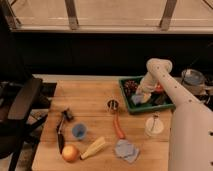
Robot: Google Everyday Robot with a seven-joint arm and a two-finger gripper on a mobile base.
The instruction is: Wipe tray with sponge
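In the camera view, the tray (pixel 131 108) sat at the table's (pixel 90 102) far right edge, crowded with dark grapes (pixel 131 86) and other food, while a carrot (pixel 118 128), a blue cup (pixel 78 131) and a cloth (pixel 125 150) lay nearer on the table. The gripper (pixel 141 96) reached down into the tray over the sponge (pixel 136 99); whether its jaws were spread or pinching could not be told.

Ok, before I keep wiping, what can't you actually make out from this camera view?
- The hand, over the tray: hidden under the wrist, so its grip is unreadable.
- The sponge: only a pale blue patch shows beside the hand; contact with the tray floor is unclear.
- Tray's right part: covered by the arm.
- Dark and red items in the tray: too blurred to identify.
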